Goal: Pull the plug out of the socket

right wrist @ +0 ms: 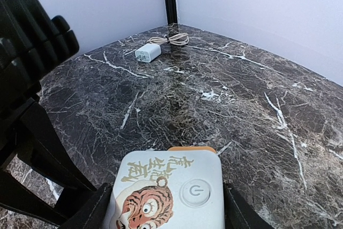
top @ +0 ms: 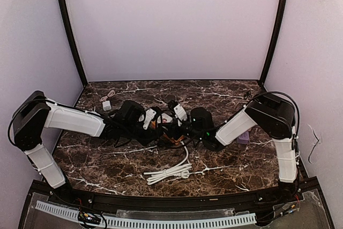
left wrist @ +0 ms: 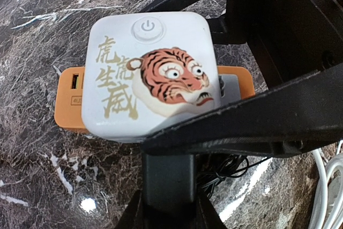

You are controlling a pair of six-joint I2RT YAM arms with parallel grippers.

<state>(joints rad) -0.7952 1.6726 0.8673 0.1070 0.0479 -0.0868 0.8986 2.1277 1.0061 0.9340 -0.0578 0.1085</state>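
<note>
So the white square plug cube with the cartoon tiger face and round power button (left wrist: 147, 73) is held up off the dark marble counter (right wrist: 241, 95) between the two grippers, seated flat on the orange plastic socket block (left wrist: 69, 103). Orange pokes out on both sides underneath it. I can't spot any gap between the two, so I'd say nothing has been pulled apart yet.

The right gripper (right wrist: 166, 210) is down over the plug with one black finger on each side. From its own wrist view the fingers sit flush against the white sides, so it looks like it's pinching the plug, though the bottom of the frame cuts off the contact itself.

The left gripper (top: 153, 124) is right up against the same cluster from the left. It's clamping the orange block.

Progress-wise, I'd call the reach and the grip on the plug basically done. What's left is the real job: holding the socket steady and lifting the plug straight off.

Further out, a small white charger with a coiled beige cord (right wrist: 147, 53) lies at the far left. A loose bundle of white cable (top: 169, 172) lies on the near side.
</note>
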